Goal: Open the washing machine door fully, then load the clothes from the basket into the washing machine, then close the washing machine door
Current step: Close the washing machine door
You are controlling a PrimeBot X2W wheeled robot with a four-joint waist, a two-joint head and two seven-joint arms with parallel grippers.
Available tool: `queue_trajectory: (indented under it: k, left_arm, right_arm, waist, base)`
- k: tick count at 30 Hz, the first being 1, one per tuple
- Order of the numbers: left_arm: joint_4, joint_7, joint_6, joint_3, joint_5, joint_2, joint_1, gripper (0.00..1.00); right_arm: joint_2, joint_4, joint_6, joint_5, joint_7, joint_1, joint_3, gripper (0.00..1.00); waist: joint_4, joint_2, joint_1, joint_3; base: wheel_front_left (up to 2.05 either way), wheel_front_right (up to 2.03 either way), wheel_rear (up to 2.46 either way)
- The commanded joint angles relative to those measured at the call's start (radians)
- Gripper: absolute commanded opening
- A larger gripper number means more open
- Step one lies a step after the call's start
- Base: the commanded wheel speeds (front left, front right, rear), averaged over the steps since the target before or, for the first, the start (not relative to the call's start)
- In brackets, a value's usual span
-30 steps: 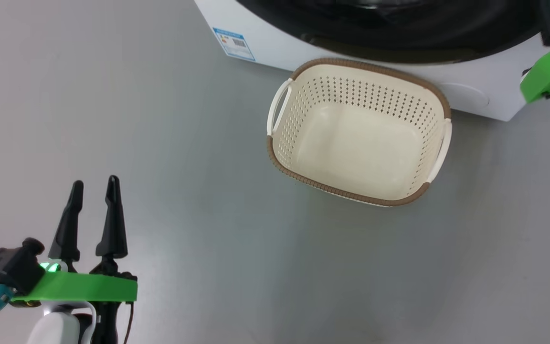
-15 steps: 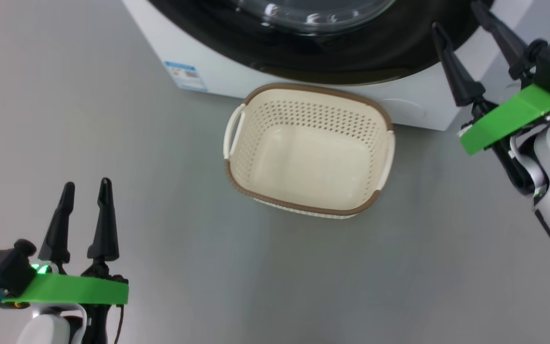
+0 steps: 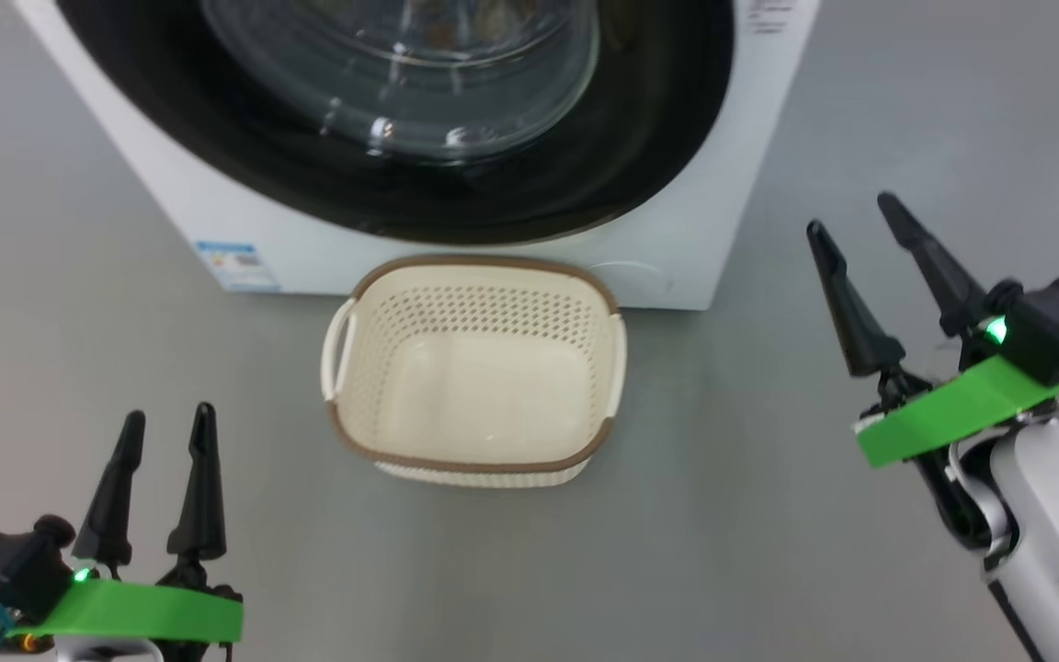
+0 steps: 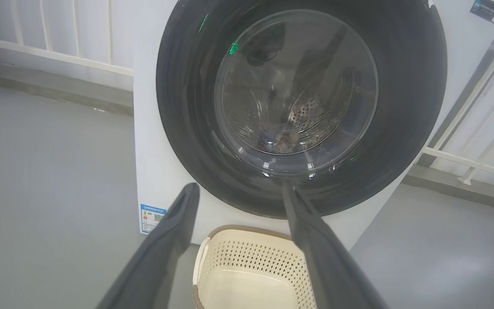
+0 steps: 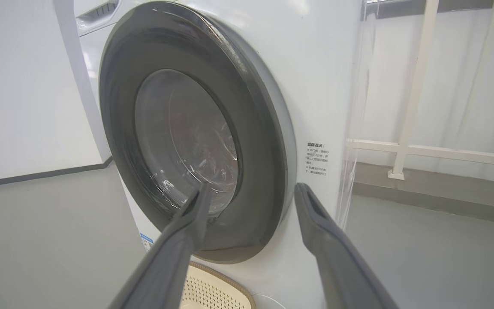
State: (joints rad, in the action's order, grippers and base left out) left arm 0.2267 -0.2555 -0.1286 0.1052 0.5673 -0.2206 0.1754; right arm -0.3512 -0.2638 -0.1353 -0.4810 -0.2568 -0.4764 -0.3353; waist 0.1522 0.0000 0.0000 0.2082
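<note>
The washing machine (image 3: 704,184) stands ahead with the washing machine door (image 3: 658,119) shut flat against its front, black rim around a clear glass bowl. Through the glass a small patterned heap, likely the clothes (image 4: 282,138), lies dimly at the drum's bottom. The cream basket (image 3: 474,460) sits on the floor against the machine and holds nothing. My left gripper (image 3: 169,414) hovers open at the lower left, well short of the basket. My right gripper (image 3: 848,213) stands open to the right of the machine, its fingers touching nothing. The door (image 5: 264,150) lies ahead of the right gripper (image 5: 253,186).
Grey floor (image 3: 768,552) spreads around the basket. A blue label (image 3: 228,265) marks the machine's lower left corner. White railings (image 4: 58,51) run behind the machine on both sides, with a railing post (image 5: 418,86) near its right flank.
The head view has shifted, so more of the machine's front shows. My right arm has drawn back from the door to beside the machine, fingers now apart. The left arm has moved a little.
</note>
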Motion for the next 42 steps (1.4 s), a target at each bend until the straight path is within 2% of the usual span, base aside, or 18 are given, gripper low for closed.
queue_trajectory:
  k: [1, 8, 17, 22, 30, 42]
  left_arm:
    - [-0.027, -0.006, -0.002, -0.039, -0.009, -0.032, -0.004, 1.00]
    - [-0.031, -0.006, -0.002, -0.057, -0.017, -0.036, -0.034, 1.00]
    - [-0.045, -0.006, -0.002, -0.081, -0.044, -0.008, -0.067, 1.00]
    - [-0.053, -0.006, -0.002, -0.079, -0.039, -0.005, -0.077, 1.00]
    - [-0.057, -0.006, -0.002, -0.095, -0.037, -0.003, -0.076, 1.00]
    - [-0.059, -0.006, -0.002, -0.075, -0.021, -0.015, -0.068, 1.00]
  right_arm:
    - [0.006, 0.037, 0.005, 0.018, -0.005, 0.043, 0.006, 1.00]
    - [0.019, 0.056, 0.005, 0.020, -0.005, 0.131, 0.036, 1.00]
    - [0.006, 0.079, 0.005, -0.018, -0.005, 0.229, 0.087, 1.00]
    - [0.020, 0.083, 0.005, -0.024, -0.005, 0.278, 0.124, 1.00]
    - [0.044, 0.073, 0.005, 0.032, -0.005, 0.326, 0.171, 1.00]
    - [0.054, 0.068, 0.005, 0.034, -0.005, 0.325, 0.167, 1.00]
  waist:
    - [-0.094, 0.0000, 0.0000, -0.087]
    - [-0.158, 0.0000, 0.0000, -0.125]
    - [-0.204, 0.0000, 0.0000, -0.171]
    - [-0.206, 0.0000, 0.0000, -0.182]
    - [-0.192, 0.0000, 0.0000, -0.178]
    - [-0.189, 0.0000, 0.0000, -0.170]
  base:
    - [0.00, 0.00, 0.00]
    - [0.00, 0.00, 0.00]
    - [0.00, 0.00, 0.00]
    - [0.00, 0.00, 0.00]
    - [0.00, 0.00, 0.00]
    - [0.00, 0.00, 0.00]
